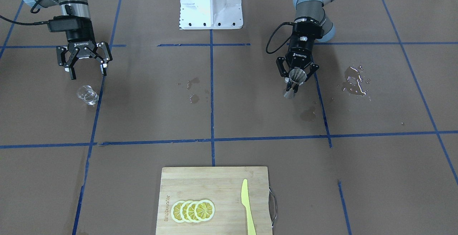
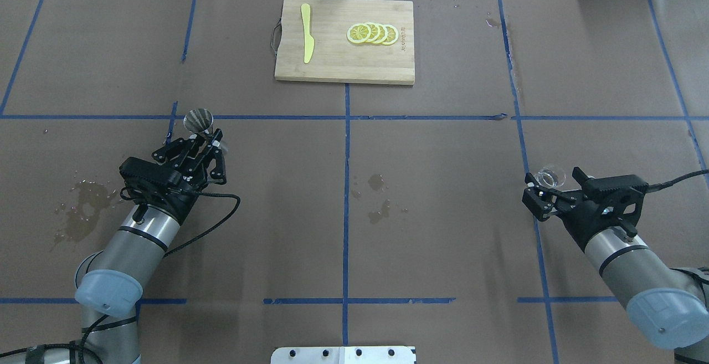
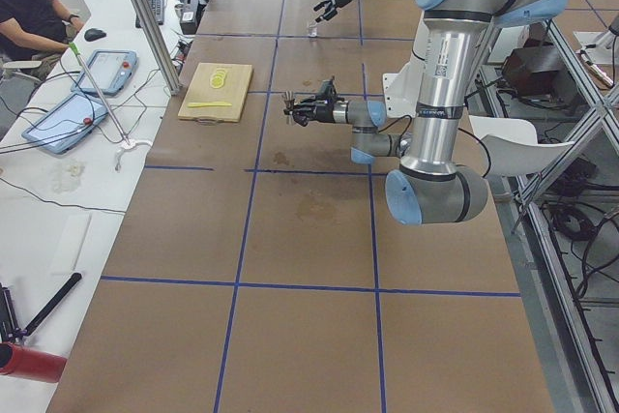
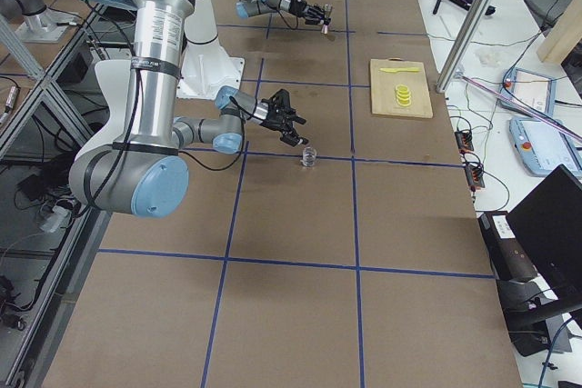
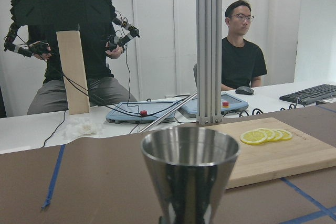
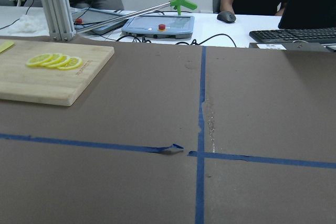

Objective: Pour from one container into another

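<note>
The steel jigger (image 1: pixel 296 79) stands upright in my left gripper (image 1: pixel 295 83), which is shut on its narrow waist. Its open upper cone (image 5: pixel 189 169) shows at the bottom middle of the left wrist view, and from overhead the jigger (image 2: pixel 198 121) pokes out past the left gripper (image 2: pixel 206 138). The clear glass measuring cup (image 1: pixel 87 94) rests on the table. My right gripper (image 1: pixel 88 73) is open, lifted just behind the cup and apart from it. From overhead the glass cup (image 2: pixel 551 176) shows between the spread fingers of the right gripper (image 2: pixel 553 183). The right wrist view shows no cup.
A wooden cutting board (image 1: pixel 218 177) with lemon slices (image 1: pixel 193 210) and a yellow knife (image 1: pixel 247 206) lies at the table's far edge. Wet patches (image 1: pixel 354 83) lie near the left arm and at the table's middle (image 1: pixel 193 90). The white robot base (image 1: pixel 211 4) and blue tape lines mark the table. Two people sit beyond the table.
</note>
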You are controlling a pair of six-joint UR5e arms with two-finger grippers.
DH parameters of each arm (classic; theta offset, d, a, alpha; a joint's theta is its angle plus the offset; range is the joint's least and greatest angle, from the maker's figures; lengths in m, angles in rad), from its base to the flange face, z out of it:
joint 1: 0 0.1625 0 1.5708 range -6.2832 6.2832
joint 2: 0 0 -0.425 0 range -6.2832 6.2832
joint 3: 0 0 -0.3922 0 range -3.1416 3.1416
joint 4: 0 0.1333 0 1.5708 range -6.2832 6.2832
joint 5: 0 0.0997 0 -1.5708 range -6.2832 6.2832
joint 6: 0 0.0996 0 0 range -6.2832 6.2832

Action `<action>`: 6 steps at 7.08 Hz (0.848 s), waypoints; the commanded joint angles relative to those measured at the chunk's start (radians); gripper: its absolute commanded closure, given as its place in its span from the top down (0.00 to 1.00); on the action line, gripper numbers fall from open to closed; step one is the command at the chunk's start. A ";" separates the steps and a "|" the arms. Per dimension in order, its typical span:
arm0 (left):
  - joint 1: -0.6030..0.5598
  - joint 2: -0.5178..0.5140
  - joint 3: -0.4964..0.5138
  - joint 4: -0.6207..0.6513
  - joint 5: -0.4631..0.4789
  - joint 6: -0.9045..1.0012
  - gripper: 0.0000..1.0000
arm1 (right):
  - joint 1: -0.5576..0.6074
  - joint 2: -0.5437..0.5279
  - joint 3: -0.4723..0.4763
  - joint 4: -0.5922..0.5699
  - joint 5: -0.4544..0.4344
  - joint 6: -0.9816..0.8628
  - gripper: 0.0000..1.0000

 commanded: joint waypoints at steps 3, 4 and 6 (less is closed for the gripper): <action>-0.006 -0.031 0.014 0.003 -0.001 -0.001 0.00 | -0.087 0.001 -0.051 -0.135 -0.242 0.328 0.99; -0.007 -0.032 0.016 0.003 -0.001 -0.001 0.00 | -0.090 0.020 -0.074 -0.158 -0.269 0.330 0.99; -0.007 -0.037 0.014 0.003 -0.001 -0.001 0.00 | -0.094 0.039 -0.136 -0.163 -0.283 0.359 0.99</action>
